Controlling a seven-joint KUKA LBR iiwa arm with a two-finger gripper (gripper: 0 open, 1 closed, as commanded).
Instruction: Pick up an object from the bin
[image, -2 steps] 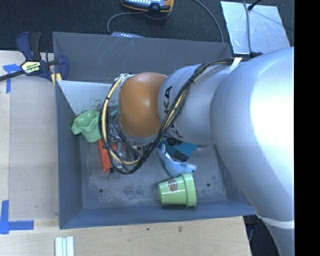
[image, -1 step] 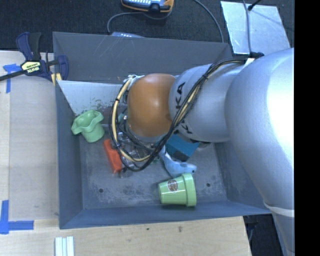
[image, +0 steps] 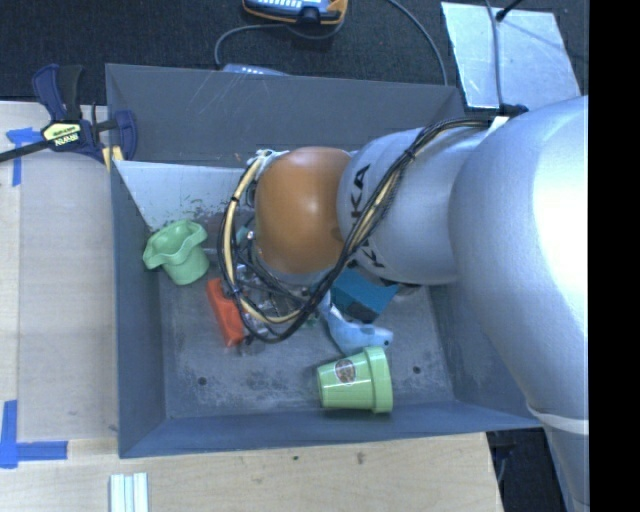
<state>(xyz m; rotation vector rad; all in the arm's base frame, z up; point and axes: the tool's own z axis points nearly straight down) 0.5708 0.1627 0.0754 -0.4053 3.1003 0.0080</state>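
Grey bin (image: 140, 330) is cluttered; gripper (image: 255, 315) sits just beside an orange piece (image: 224, 310), open or closed, can't tell. Probably best to centre first.

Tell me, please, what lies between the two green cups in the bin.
Camera view: an orange object and the robot's wrist, between left cup and tipped cup.

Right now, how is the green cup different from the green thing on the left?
The green cup has a smooth round rim; the left green thing has a wavy one. The green cup carries a small sticker; the left green thing shows none. Both are green.
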